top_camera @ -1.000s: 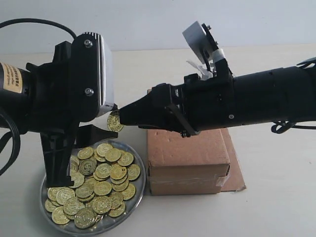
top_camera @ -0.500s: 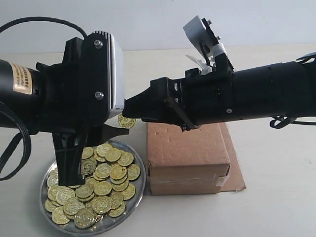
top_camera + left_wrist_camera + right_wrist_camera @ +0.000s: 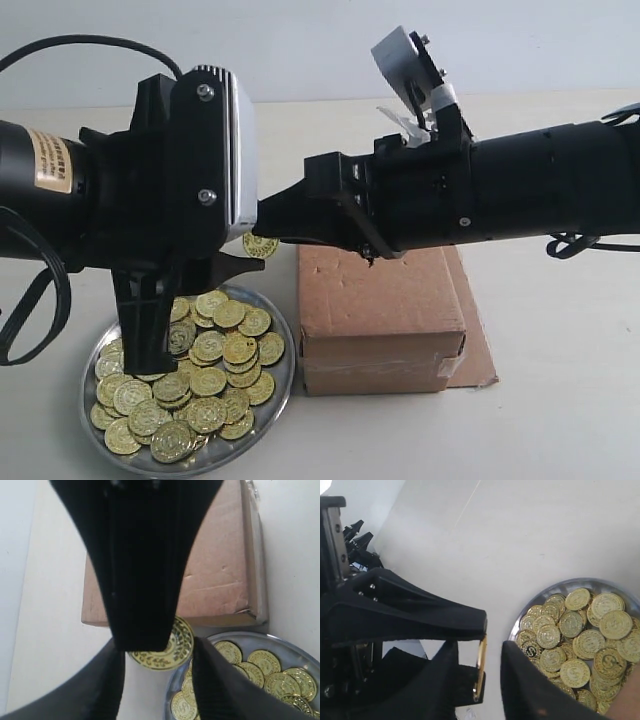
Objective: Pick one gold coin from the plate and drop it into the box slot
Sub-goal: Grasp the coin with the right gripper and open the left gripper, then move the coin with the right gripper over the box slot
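One gold coin [image 3: 260,245] hangs in the air between the plate and the box. My left gripper [image 3: 248,255] is shut on it, one finger [image 3: 420,620] on the rim above and one below. My right gripper [image 3: 262,230] reaches in from the box side and stands open around the coin [image 3: 480,667], a finger off each face. In the left wrist view the right gripper [image 3: 140,580] covers the top of the coin [image 3: 165,650]. The silvery plate [image 3: 287,385] holds several gold coins [image 3: 205,370]. The brown box [image 3: 380,300] lies to its right; its slot is hidden by the right arm.
A flat brown cardboard sheet [image 3: 480,350] lies under the box and juts out on its right. A black cable [image 3: 60,45] loops off the left arm. The pale tabletop [image 3: 560,420] extends to the right of the box.
My left gripper has carried the coin to the right, in between the right gripper's open fingers. The right arm has barely shifted.
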Controlling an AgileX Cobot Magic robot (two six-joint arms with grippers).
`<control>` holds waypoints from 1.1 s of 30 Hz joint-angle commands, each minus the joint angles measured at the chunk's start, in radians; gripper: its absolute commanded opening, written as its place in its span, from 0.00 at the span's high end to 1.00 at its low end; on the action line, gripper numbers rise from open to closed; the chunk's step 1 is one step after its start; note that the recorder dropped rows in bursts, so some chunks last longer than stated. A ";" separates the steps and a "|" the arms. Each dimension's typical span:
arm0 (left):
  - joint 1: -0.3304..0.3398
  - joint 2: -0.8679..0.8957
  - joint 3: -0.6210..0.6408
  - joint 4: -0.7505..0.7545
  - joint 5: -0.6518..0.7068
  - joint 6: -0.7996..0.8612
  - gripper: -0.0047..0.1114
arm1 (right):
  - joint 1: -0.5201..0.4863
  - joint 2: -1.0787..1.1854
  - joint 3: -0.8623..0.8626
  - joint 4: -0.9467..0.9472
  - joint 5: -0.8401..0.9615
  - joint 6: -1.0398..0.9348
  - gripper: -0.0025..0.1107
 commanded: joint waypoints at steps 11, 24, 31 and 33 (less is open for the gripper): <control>-0.014 -0.006 -0.005 -0.026 -0.087 -0.001 0.71 | 0.002 0.002 -0.004 0.004 -0.019 -0.002 0.98; 0.091 -0.006 -0.005 0.045 0.013 -0.035 0.31 | 0.002 -0.106 -0.004 -0.177 -0.243 0.184 0.98; 0.149 -0.038 -0.005 0.061 0.147 -0.140 0.45 | 0.002 -0.161 -0.066 -0.776 -0.357 0.686 0.98; 0.149 -0.065 -0.005 0.061 0.152 -0.170 0.55 | 0.002 -0.147 -0.124 -0.998 -0.304 0.902 0.98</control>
